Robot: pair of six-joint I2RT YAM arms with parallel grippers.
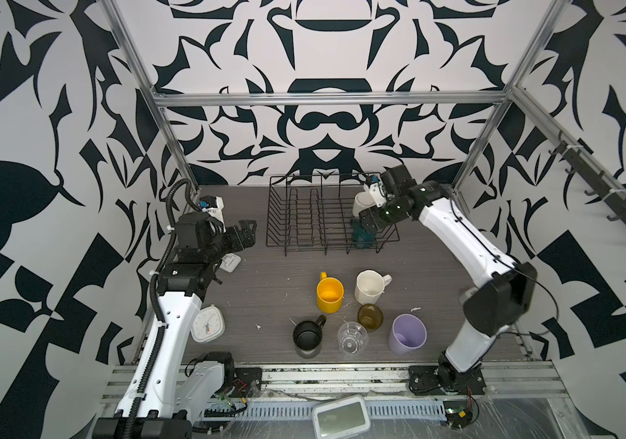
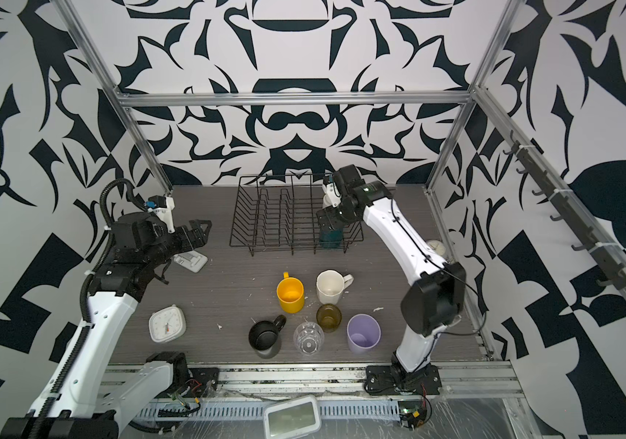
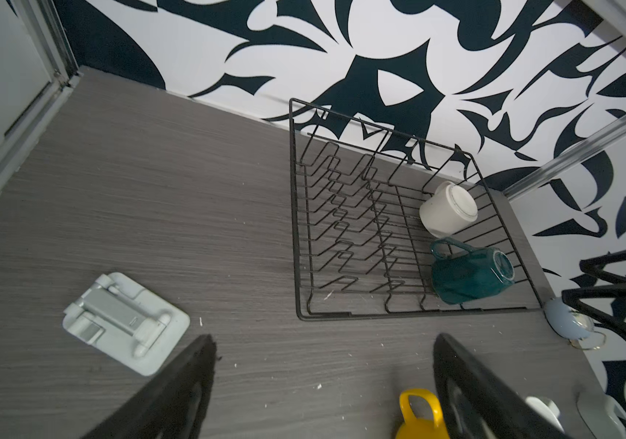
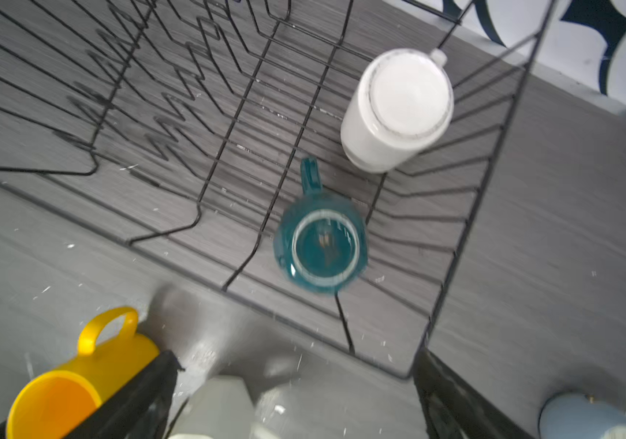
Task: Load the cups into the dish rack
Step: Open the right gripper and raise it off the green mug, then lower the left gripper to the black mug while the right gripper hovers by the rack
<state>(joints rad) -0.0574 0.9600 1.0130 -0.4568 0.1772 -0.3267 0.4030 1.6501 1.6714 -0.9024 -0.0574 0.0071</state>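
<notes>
Grey wood-grain table is walled on three sides by black-and-white patterned panels. The dish rack stands at the far middle. Two cups sit base-up at its right end: a white mug at the far side and a teal mug just nearer.

The right gripper hangs directly over the teal mug with its fingers wide apart and nothing between them. The right wrist view is blurred, so I cannot tell whether the teal mug rests squarely on the wires or leans a little. The left gripper hovers over the table left of the rack, fingers also apart and empty, near a white folding stand.

Six cups wait on the near half of the table. The yellow mug and the faceted white mug are closest to the rack. The amber glass sits just nearer than those. The black mug, clear glass and lilac tumbler line the near edge.

By my reading the task is about a quarter done and sits between a placement and the next pickup. The next move calls for lifting the right arm clear of the rack wires. Then an open gripper must come down on one cup without knocking its close neighbours. The yellow mug looks the easiest choice, since it stands a little apart. The cup must then be turned over and set in the free space left of the teal mug.
</notes>
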